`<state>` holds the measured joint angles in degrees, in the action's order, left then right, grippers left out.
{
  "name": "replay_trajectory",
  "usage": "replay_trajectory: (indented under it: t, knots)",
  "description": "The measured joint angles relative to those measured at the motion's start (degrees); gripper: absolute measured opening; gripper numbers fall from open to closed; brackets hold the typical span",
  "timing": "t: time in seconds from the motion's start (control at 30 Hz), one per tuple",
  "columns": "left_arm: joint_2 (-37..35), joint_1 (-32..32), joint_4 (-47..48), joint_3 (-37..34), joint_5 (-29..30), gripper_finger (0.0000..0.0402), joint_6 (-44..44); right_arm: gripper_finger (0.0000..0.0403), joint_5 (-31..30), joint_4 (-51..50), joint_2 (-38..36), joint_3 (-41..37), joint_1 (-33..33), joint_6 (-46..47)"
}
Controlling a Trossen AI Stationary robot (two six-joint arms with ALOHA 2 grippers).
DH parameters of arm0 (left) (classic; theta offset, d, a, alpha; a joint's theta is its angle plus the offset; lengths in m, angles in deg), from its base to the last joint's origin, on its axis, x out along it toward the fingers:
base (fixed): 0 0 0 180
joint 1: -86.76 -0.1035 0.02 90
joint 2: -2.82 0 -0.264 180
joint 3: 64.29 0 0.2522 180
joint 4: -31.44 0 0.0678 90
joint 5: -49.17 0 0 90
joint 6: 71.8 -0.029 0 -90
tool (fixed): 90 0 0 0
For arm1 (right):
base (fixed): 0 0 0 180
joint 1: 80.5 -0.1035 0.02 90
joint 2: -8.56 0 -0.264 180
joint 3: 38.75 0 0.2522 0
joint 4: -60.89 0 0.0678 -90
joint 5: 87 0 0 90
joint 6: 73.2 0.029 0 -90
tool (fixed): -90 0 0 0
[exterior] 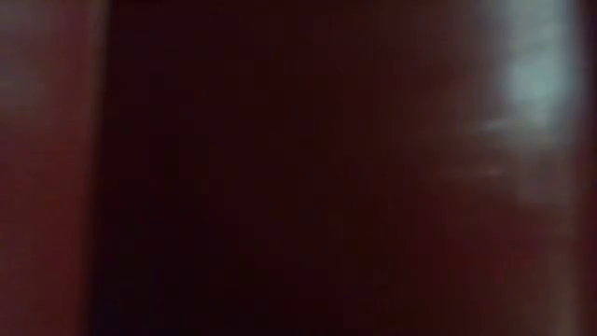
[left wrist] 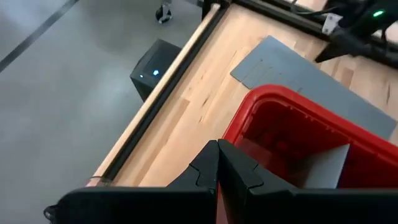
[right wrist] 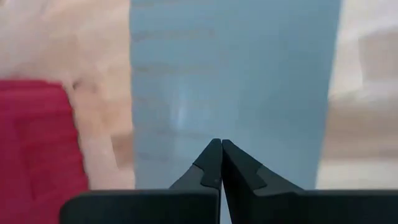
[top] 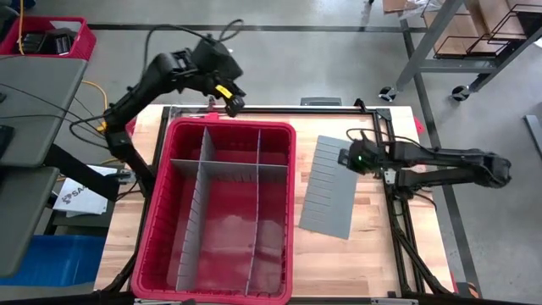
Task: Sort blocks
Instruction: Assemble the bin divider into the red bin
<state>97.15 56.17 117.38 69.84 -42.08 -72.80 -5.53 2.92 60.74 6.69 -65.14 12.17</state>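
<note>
left pincer (top: pixel 236 105) pressed together above the red bin's (top: pixel 169 169) far rim, right pincer (top: pixel 345 158) pressed together over the grey divider sheet (top: pixel 326 199) on the surface (top: pixel 373 254).

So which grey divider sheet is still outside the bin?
The slotted sheet lying flat on the table right of the red bin, under the right gripper; the others stand upright inside the bin.

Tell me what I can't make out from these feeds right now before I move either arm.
- Low view: filled by a dark red blur, so table, arms and blocks are all hidden.
- Small toy blocks: none visible in any view; the large red plastic bin shows only grey dividers inside.
- Right wrist view: blurred; the flat grey slotted divider sheet beyond the right gripper, with the red bin's edge and the table around it.
- Left wrist view: the left gripper and its dark mount cover part of the bin's interior.
</note>
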Motion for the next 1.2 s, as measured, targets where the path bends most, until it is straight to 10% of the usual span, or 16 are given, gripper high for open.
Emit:
replay_trajectory:
  t: [0.33, 0.53, 0.77, 1.2]
  knots:
    - [-7.22, -0.76, -0.51, -4.55, -13.69, 0.0, -1.02, 0.0012, 14.15, 14.75, 6.28, 0.38, 25.5, -41.06]
    - [-13.05, 1.77, -2.76, -14.72, -12.71, 0.0, 7.09, 0.0115, 19.36, 14.14, 17.18, 6.89, 33.91, -65.44]
    - [-22.17, 3.72, -3.87, -26.1, -5.02, 0.0, 19.3, 0.0239, 18.61, 6.07, 32.9, 14.78, 37.03, -73.26]
    - [-30.72, 2.81, 16.78, -29.81, 24.04, 0.0, 47.21, 0.0252, 20.59, 4.16, 40.8, 21.29, 39.49, -81.4]
